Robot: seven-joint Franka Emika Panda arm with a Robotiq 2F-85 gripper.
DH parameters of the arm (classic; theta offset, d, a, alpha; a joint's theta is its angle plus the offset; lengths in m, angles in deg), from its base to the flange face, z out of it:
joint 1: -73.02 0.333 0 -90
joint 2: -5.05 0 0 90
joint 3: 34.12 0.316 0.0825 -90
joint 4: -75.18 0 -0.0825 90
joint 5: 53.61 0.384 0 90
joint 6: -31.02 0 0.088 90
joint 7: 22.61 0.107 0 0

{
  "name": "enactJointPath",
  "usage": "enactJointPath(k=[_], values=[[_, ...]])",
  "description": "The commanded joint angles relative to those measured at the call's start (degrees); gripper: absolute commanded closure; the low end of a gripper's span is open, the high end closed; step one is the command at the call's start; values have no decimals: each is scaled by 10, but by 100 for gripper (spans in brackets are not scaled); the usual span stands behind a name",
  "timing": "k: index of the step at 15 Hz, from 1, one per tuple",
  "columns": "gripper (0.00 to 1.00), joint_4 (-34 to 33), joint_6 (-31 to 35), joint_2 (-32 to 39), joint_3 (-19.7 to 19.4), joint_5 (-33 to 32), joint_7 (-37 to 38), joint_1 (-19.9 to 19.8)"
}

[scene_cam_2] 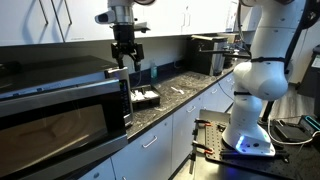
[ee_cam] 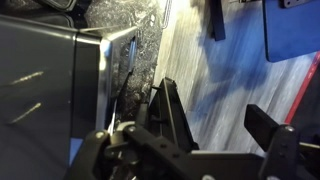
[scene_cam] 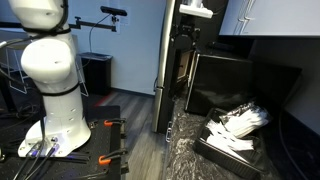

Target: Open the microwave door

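The black microwave [scene_cam_2: 50,85] stands on the dark speckled counter, at the near left in an exterior view. Its door [scene_cam_2: 60,128], a silver frame around greyish glass, faces the room. Whether it is fully shut or slightly ajar I cannot tell. My gripper [scene_cam_2: 125,62] hangs just above the door's right edge, fingers pointing down and apart, holding nothing. In the wrist view the microwave's top [ee_cam: 40,90] fills the left, the door's edge [ee_cam: 118,60] runs beside my left finger, and floor shows between the open fingers [ee_cam: 215,100]. The microwave [scene_cam: 240,80] also shows in an exterior view.
A low black tray of white items [scene_cam_2: 146,97] lies on the counter [scene_cam_2: 175,95] beyond the microwave; it also shows in an exterior view [scene_cam: 235,130]. A tall grey fridge [scene_cam: 163,70] stands by the counter's end. The robot base [scene_cam_2: 250,120] stands on a black mounting plate. Upper cabinets hang above.
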Motion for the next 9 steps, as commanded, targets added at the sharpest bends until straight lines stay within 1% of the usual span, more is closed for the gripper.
enactJointPath(k=[1,4,5,6,9], values=[[32,-37,-50,9,31,-30,-63,8],[58,-57,-84,12,57,-61,-107,18],[58,-55,-93,5,63,-75,-123,21],[73,-66,-92,12,69,-88,-131,23],[95,-49,-70,-4,75,-137,-152,23]])
